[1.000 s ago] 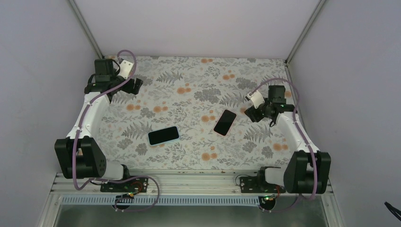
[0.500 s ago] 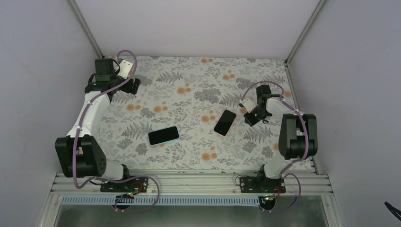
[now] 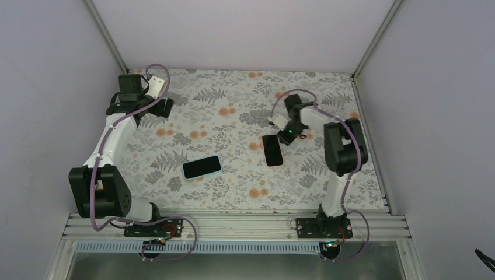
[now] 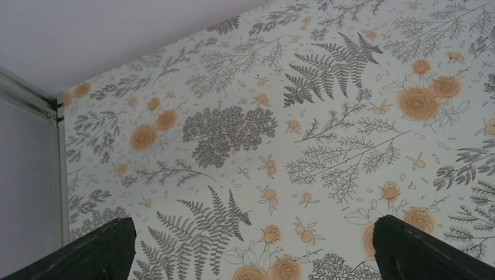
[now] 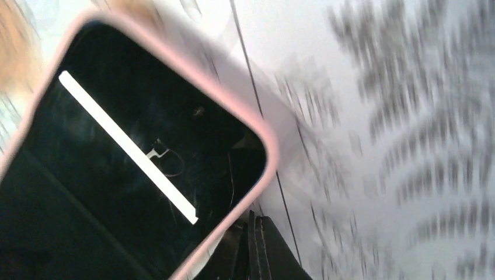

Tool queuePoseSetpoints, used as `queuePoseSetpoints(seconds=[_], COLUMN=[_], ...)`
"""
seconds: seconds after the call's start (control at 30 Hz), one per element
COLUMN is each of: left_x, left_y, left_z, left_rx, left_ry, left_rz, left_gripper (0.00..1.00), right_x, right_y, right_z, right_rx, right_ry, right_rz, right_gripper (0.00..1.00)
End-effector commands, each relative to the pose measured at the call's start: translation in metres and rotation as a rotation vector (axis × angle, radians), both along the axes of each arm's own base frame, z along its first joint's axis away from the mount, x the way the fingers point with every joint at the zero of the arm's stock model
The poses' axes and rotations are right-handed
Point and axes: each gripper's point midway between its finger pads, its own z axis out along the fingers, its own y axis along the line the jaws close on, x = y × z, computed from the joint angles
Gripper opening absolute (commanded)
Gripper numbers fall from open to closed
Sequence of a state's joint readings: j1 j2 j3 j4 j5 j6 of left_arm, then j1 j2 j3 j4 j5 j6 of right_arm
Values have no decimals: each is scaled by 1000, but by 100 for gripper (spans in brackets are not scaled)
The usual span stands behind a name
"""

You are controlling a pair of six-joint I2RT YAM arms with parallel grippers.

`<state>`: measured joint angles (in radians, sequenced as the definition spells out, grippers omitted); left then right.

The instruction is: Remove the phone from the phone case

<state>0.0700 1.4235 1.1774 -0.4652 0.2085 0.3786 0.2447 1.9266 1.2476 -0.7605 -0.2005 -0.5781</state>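
Two phones lie flat on the flowered bench (image 3: 233, 93). Far left of the pink phone case (image 5: 270, 163), the left gripper (image 3: 166, 108) hangs empty, jaws wide apart. Nearer left lies a blue-edged phone (image 3: 202, 167). The black phone (image 3: 272, 150) sits inside the pink phone case. The right gripper (image 5: 254, 242), jaws pressed together, is just beside its far corner.

Phone (image 5: 105, 192) screen glossy black; pink case (image 5: 269, 158) smooth, matt; tablecloth (image 4: 327, 87) matt, printed.
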Motion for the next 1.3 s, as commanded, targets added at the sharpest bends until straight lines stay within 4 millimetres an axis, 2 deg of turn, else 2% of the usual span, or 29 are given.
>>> queuePoseSetpoints(seconds=[0.0,0.1,0.17,0.2,0.27,0.3,0.37,0.4,0.43,0.53,0.63,0.73,0.83,0.97,1.27], left_x=[0,-3,-6,-8,-10,-11,-12,-12,-12,-8,-4,-2,-1,-3,-9], left_y=[5,6,7,7,10,11,13,13,13,13,10,7,6,11,16], left_z=[5,7,7,6,5,5,3,3,1,1,4,5,0,-6,-17], left_rx=[19,28,35,40,54,61,70,73,77,78,64,46,47,77,121], left_ry=[-22,-28,-29,-30,-37,-41,-42,-44,-43,-41,-53,-62,-59,-57,-53], left_rz=[14,20,20,21,29,33,37,36,32,29,22,10,4,18,24], left_gripper=[100,100,100,100,100,100,100,100,100,100,100,100,100,100,100], right_x=[9,4,5,14,32,39,40,36,28,-14,-32,-65,-56,-43,-39], right_y=[49,80,89,91,89,88,84,83,80,79,72,63,59,60,65], right_z=[-25,-31,-31,-27,-8,7,38,55,63,71,76,80,75,58,34], right_rx=[-65,-96,-119,-125,-107,-81,-13,16,29,90,100,188,160,134,137], right_ry=[1,3,-7,-49,-140,-189,-250,-279,-278,-188,-261,-277,-307,-255,-194], right_rz=[118,199,208,184,142,127,142,161,192,380,564,805,836,846,871], right_gripper=[4,4,6,15,49,60,93,99,100,100,100,100,100,100,100])
